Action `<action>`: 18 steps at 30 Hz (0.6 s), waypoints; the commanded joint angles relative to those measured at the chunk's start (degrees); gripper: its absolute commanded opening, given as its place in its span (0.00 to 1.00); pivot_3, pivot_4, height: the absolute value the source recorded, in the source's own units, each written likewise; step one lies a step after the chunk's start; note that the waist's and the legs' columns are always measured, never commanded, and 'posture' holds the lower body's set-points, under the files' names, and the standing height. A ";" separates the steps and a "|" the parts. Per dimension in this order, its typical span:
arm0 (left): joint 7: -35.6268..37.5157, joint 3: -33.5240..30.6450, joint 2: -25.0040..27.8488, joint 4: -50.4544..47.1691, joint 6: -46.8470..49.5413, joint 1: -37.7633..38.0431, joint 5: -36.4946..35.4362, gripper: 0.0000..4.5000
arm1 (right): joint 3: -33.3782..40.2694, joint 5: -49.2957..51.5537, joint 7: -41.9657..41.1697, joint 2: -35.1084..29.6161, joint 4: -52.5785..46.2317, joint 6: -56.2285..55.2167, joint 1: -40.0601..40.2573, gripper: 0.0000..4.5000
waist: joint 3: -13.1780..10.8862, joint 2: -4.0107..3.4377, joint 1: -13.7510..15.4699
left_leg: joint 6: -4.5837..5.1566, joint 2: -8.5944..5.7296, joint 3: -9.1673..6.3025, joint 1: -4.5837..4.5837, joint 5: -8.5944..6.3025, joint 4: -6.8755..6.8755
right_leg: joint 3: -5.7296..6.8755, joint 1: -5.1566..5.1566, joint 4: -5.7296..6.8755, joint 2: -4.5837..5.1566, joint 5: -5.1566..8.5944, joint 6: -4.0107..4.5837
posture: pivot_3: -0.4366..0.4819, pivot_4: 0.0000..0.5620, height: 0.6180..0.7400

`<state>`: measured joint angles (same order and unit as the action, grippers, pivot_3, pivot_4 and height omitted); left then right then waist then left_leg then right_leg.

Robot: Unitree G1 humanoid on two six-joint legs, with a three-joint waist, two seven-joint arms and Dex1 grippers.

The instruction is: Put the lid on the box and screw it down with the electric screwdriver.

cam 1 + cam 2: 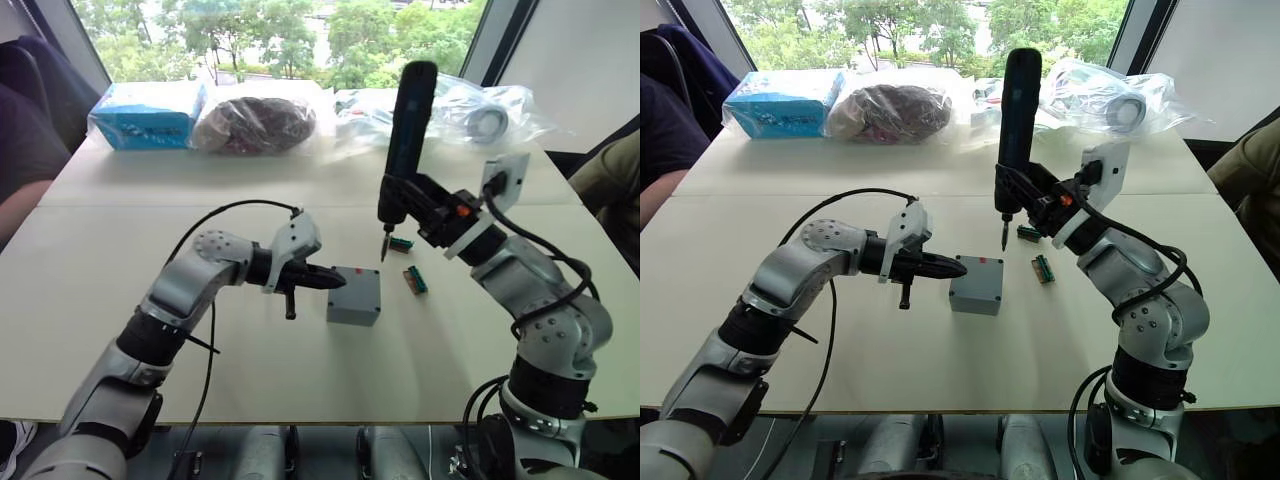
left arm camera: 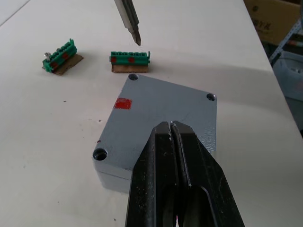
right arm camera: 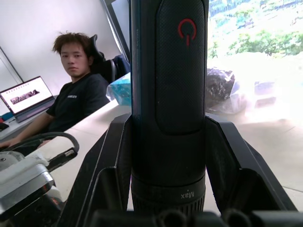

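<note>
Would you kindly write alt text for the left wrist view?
The left end effector, fingers shut, hovers over the grey lid covering the box. The screwdriver bit hangs above a corner screw hole, near two green connectors.

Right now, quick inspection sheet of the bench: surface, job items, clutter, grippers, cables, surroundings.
Surface: white table, bare near the front edge.
Job's things: lid sits on the box; corner screw holes look empty. Electric screwdriver upright, bit above the table beside the box.
Clutter: two green connectors; bagged items and a blue pack at the far edge.
Grippers: left gripper shut, over the lid; right gripper shut on the screwdriver.
Cables: black cable along the left arm.
Surroundings: seated person, laptop, windows.
</note>
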<state>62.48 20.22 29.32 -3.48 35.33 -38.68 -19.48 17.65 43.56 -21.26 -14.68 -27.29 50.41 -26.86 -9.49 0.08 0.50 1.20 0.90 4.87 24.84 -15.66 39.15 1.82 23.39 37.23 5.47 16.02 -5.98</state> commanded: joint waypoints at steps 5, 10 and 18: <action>0.49 2.67 -2.13 3.72 -4.19 -1.96 4.68 0.00 | -4.27 -1.63 -0.53 0.74 -1.49 -8.48 2.40 0.43 | 0.00 0.00 0.08 | 0.05 0.01 -0.01 0.00 -0.03 0.00 | 0.00 -0.02 -0.01 -0.01 0.00 0.00 | 0.48 0.27 1.00; 1.37 2.28 -1.75 2.85 -3.66 -1.33 4.92 0.00 | -5.38 -2.78 -0.03 1.39 -0.71 -11.89 4.63 0.43 | 0.00 0.00 0.06 | 0.03 0.02 -0.01 0.00 -0.02 0.00 | 0.00 -0.01 -0.01 -0.01 0.00 0.00 | 0.48 0.27 1.00; 2.10 1.89 -0.67 1.87 -2.92 -0.87 4.96 0.00 | -5.69 -4.54 0.33 1.20 1.44 -16.28 7.28 0.43 | 0.01 0.01 -0.01 | 0.04 0.02 -0.02 0.00 -0.02 0.00 | 0.00 -0.02 0.00 -0.01 0.00 0.00 | 0.48 0.27 1.00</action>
<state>64.21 22.17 28.01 -0.76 32.06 -40.19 -15.15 11.44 38.76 -20.73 -13.36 -24.36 36.54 -18.96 -9.48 0.08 0.49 1.24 0.93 4.85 24.84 -15.68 39.16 1.82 23.37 37.23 5.45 16.02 -5.98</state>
